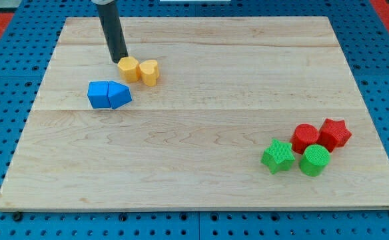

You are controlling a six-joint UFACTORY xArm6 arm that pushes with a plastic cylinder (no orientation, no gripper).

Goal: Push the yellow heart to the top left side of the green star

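The yellow heart lies in the upper left part of the wooden board, touching a yellow hexagon block on its left. The green star lies far off at the lower right. My tip rests at the upper left edge of the yellow hexagon, touching or almost touching it, so the hexagon lies between my tip and the heart.
A blue cube and a blue triangular block sit together just below the yellow pair. Next to the green star lie a green cylinder, a red rounded block and a red star.
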